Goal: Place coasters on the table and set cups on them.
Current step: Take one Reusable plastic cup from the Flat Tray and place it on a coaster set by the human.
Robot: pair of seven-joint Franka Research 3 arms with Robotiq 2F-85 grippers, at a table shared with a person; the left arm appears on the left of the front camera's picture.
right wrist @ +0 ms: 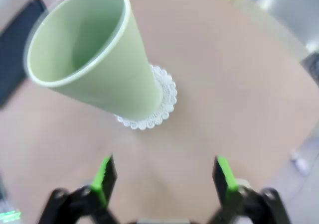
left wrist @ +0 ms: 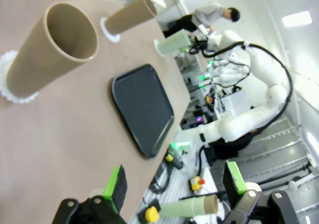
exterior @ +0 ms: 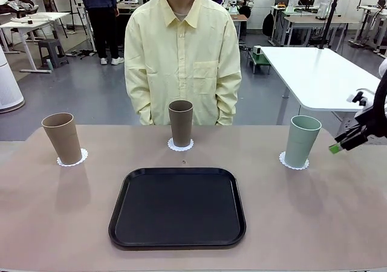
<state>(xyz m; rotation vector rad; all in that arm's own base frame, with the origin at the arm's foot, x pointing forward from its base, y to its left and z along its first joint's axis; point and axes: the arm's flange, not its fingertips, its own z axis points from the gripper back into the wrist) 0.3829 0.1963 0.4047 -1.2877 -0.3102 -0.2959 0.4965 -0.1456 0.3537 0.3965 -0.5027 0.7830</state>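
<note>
**Colours on the counter**

Counter (exterior: 48, 223): matte beige-pink. Tray (exterior: 178, 207): black, plain. Left cup (exterior: 61, 138) & middle cup (exterior: 181, 123): brown-tan. Right cup (exterior: 302, 141): pale mint green. Coasters (exterior: 72, 159) (exterior: 180, 145) (exterior: 292, 162): white, lacy, scalloped edge. Right gripper (exterior: 336, 145): black w/ green pads. Person's shirt (exterior: 181, 60): pale yellow.

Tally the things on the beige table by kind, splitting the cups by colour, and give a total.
Brown-tan cups: 2, left and middle
Mint green cup: 1
White lacy coasters: 3, left, middle, right, one under each cup
Black tray: 1
Total: 7
</note>
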